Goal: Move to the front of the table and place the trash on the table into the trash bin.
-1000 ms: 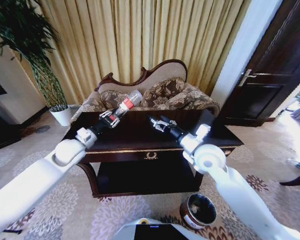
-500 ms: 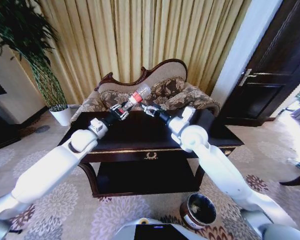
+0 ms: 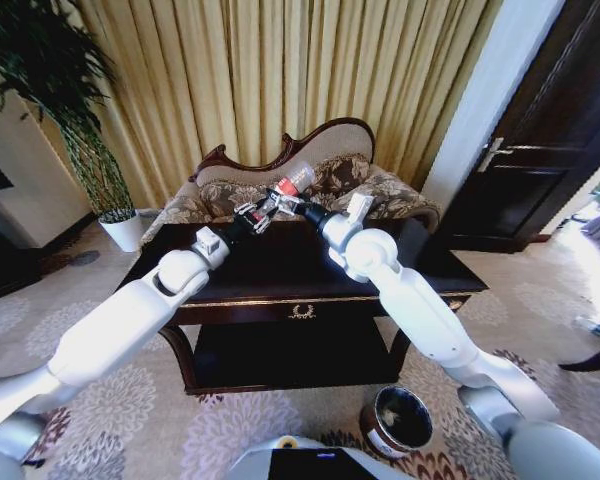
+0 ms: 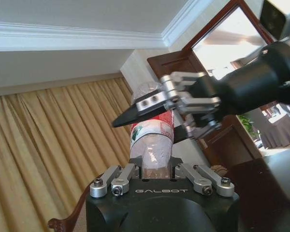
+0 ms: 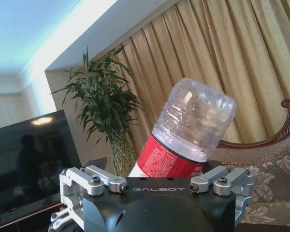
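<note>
Holding the clear bottle (image 3: 292,184) aloft over the table's (image 3: 270,270) far edge, the left gripper (image 3: 250,216) clamps its capped end, while the right gripper (image 3: 290,203) straddles the label with fingers spread, likely a handover, since the trash bin (image 3: 397,420) stands near right.

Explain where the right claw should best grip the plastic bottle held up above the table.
Likely grip the plastic bottle at its red-white label, side-on across its width: the left claw holds the neck end and the rounded base points away, leaving the straight labelled middle free.
</note>
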